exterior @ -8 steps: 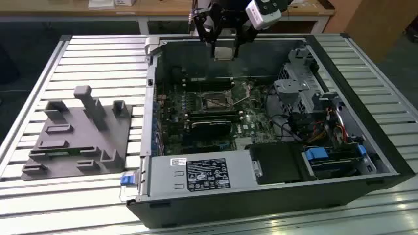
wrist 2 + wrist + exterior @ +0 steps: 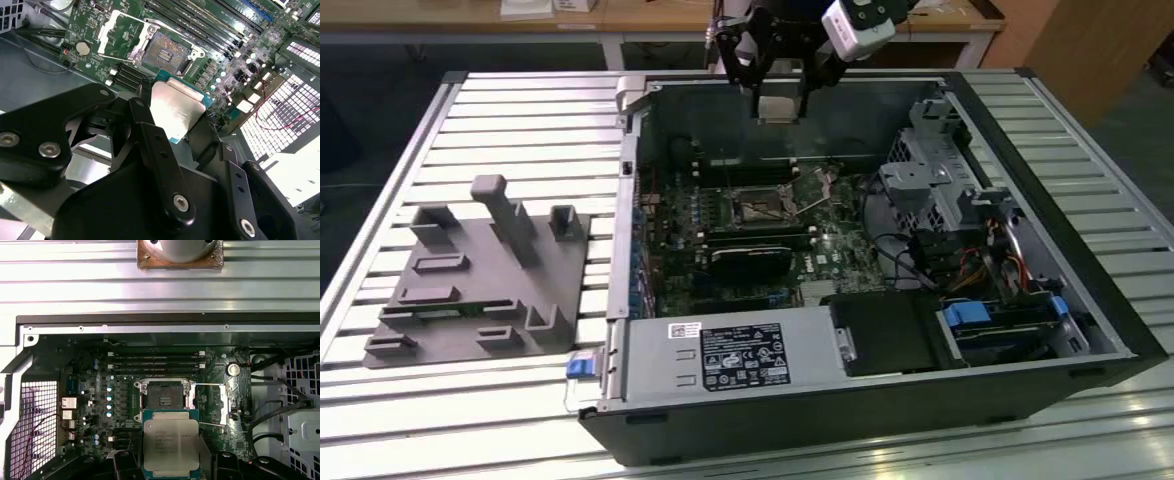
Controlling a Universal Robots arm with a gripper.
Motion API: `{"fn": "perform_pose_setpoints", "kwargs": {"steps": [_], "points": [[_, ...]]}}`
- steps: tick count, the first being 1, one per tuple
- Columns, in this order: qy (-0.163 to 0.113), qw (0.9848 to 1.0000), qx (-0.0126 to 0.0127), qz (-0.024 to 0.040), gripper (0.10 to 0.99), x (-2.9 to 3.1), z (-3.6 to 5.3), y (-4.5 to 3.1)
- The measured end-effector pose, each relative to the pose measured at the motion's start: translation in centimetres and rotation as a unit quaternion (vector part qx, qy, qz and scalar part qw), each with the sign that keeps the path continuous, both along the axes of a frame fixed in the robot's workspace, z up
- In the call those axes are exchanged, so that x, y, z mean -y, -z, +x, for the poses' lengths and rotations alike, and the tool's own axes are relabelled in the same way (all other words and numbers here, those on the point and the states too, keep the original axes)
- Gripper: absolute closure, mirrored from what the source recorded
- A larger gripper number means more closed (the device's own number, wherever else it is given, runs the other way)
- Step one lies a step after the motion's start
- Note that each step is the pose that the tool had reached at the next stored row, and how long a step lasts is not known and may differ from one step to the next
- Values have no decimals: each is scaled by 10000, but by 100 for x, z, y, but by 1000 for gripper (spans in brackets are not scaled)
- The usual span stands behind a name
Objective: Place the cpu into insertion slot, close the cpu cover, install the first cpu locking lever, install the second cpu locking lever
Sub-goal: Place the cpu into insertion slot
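Observation:
My gripper [image 2: 777, 100] hangs above the board in the open computer case [image 2: 630, 200], shut on the cpu [image 2: 777, 107]. In both wrist views the cpu [image 2: 177, 110] [image 2: 170, 442] is a pale silver square on a green edge, held between the black fingers [image 2: 150, 135]. It is clear of the board. The insertion slot [image 2: 162, 397] [image 2: 162, 47] [image 2: 761, 205] lies below with its dark centre bare. The cpu cover [image 2: 223, 405] [image 2: 122, 35] is swung open beside the slot.
Long memory slots [image 2: 155, 362] run beside the socket. A black card [image 2: 750, 262], the power supply [image 2: 734, 355] and a drive cage [image 2: 941, 190] crowd the case. A grey fixture [image 2: 480, 290] stands on the slatted table [image 2: 520, 130] at the exterior view's left.

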State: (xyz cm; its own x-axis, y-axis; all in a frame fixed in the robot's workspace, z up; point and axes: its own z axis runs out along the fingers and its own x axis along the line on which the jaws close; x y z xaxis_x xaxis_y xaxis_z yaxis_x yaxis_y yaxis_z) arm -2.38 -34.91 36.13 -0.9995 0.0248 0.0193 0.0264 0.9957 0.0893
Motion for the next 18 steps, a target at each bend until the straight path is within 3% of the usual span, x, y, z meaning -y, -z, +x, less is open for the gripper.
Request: {"fn": "perform_pose_setpoints", "kwargs": {"steps": [5, 18], "points": [[0, 10000, 0, 0, 545, 0, 0, 19], [0, 10000, 21, 0, 545, 0, -1, 173]]}}
